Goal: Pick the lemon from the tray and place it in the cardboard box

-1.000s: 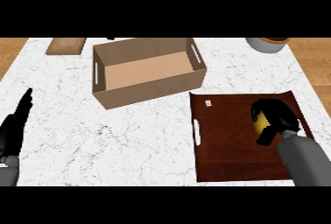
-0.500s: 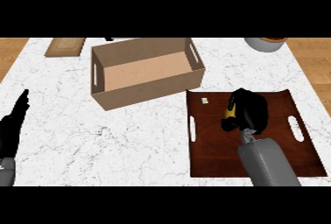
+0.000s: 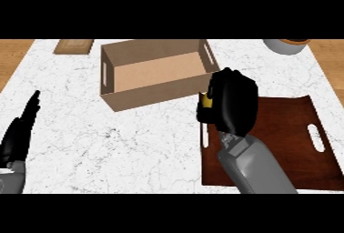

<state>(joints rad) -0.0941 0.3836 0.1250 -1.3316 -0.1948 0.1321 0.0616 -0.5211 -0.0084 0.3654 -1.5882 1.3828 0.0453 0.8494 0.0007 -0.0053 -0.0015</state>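
Now the right hand (image 3: 232,102) curls around the lemon (image 3: 207,101), just beside the cardboard box (image 3: 158,73).

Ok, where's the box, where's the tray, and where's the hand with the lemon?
cardboard box (image 3: 156,73), head view, on its bare inside floor.
tray (image 3: 295,150), head view, on its bare brown surface near the right handle slot.
right hand (image 3: 232,102), head view, on the back of the hand curled round the lemon.
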